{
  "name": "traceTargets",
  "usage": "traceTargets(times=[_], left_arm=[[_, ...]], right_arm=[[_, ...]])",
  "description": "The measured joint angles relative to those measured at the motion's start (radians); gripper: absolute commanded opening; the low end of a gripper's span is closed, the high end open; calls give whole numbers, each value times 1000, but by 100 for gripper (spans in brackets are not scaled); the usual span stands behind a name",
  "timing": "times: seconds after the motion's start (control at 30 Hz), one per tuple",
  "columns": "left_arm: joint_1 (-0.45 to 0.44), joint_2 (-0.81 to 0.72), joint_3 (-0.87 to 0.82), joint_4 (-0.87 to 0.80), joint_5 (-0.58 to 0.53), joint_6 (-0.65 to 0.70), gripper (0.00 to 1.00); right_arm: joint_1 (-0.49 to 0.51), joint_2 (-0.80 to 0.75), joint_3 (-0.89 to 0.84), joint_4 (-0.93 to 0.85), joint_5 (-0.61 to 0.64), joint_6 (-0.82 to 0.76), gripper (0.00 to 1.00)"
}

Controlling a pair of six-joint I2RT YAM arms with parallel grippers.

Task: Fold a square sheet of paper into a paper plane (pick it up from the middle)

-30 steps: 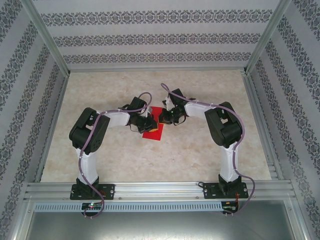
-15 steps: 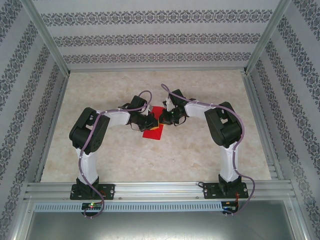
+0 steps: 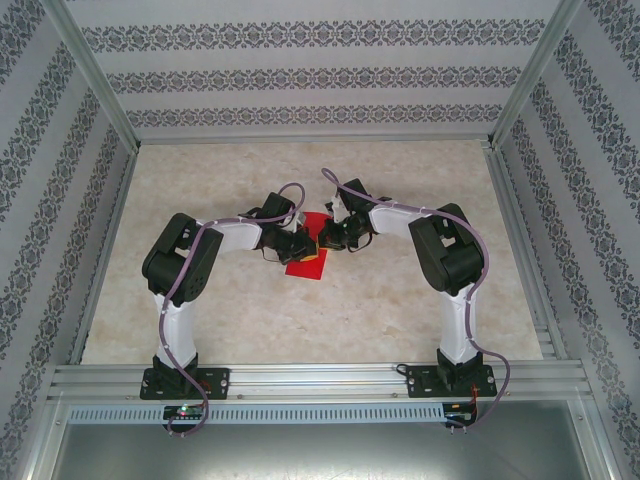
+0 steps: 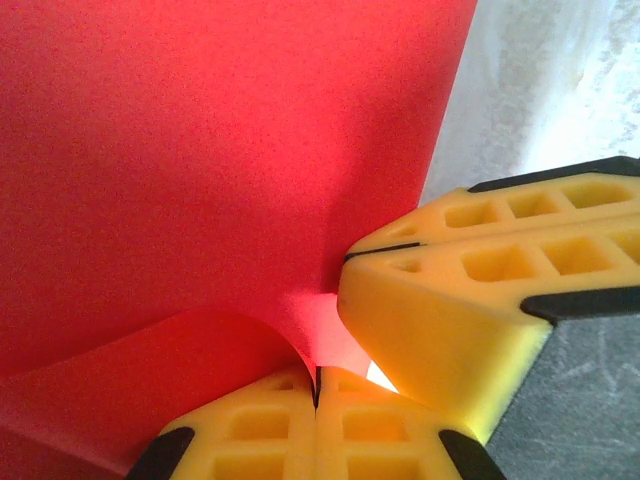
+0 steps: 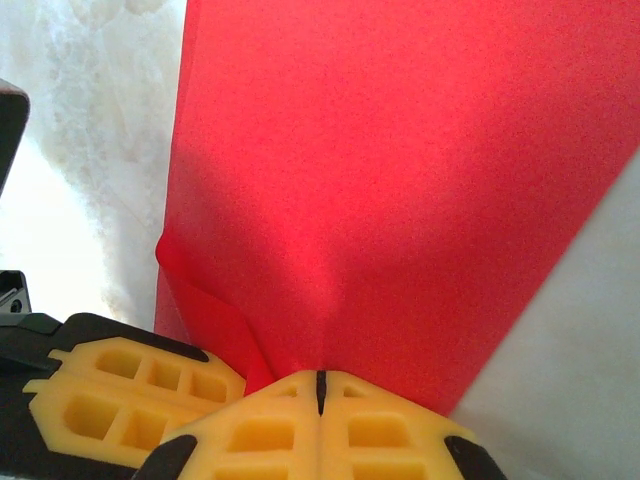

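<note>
One square sheet of paper (image 3: 305,262), bright red and plain, is sitting right between the two pincers. Its main spread is stretching flat ahead of both sets of tips, and its near edge is bunching up at them. The left pincer (image 4: 317,385) is clamping fully closed on a curled lip of the sheet, with the paper running into the seam where its jaws meet. The right pincer (image 5: 320,392) is doing the same, jaws pressed together with the red edge pinched at the very tips. A small flap is buckling just to its left, beside the left pincer. The two are meeting almost tip to tip at an angle; whether they are touching is not clear. Ahead of and below them the rest of the sheet seems to be resting on the pale worktop (image 3: 420,320). How much of it is lifting off is hard to tell.

Judging from this, the work is looking partway along: the sheet is already folded into a narrow shape, with no dart shape forming yet. To do it well:
- Both pincers should be moving together at one pace, since thin paper held at two close points is risking a tear or a stray wrinkle.
- The buckled flap between them needs flattening or folding on purpose, not crushing.
- The free edges want lining up before any further crease is pressed against the worktop.
</note>
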Motion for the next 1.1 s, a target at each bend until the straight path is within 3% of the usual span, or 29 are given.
traceTargets(times=[1.1], left_arm=[[-4,28,44,-21,23,19,6]], right_arm=[[-10,2,0,-8,8,-11,0]])
